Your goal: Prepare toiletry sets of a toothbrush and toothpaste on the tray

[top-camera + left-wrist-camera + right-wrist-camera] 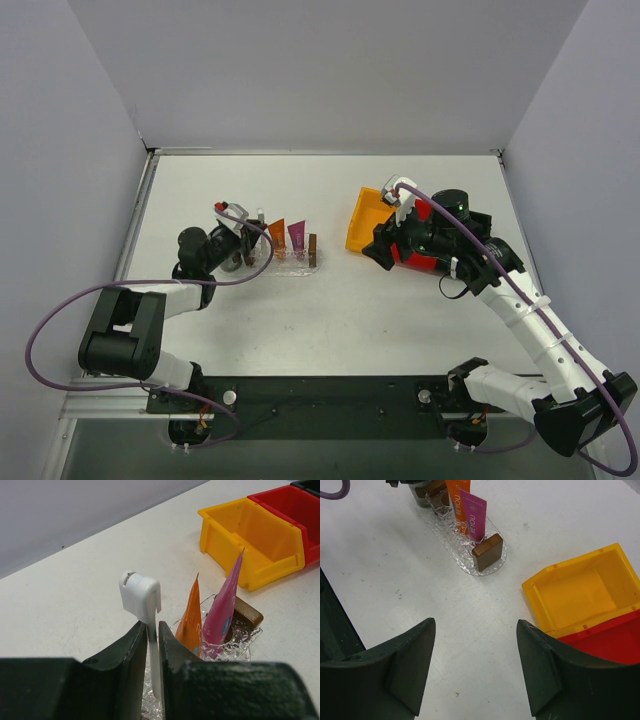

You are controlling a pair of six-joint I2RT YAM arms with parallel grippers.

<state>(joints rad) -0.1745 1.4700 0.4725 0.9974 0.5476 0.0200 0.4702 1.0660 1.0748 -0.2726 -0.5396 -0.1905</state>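
The white toothbrush [141, 593] stands upright, head up, in the near end of the clear tray [243, 639]. My left gripper [152, 625] is slightly open around its handle, with thin gaps on both sides. Beside it in the tray lean the orange toothpaste [191, 615] and the pink toothpaste [223, 605], short of a brown wooden block [248, 613]. From above, the tray [296, 267] lies left of centre with the left gripper [250, 246] at its left end. My right gripper [476, 625] is open and empty above bare table, right of the tray [465, 562].
A yellow-orange open bin [365, 225] and a red bin [415, 262] stand right of the tray, partly under the right arm. In the right wrist view the yellow bin [580, 595] and red bin [612, 645] lie close on the right.
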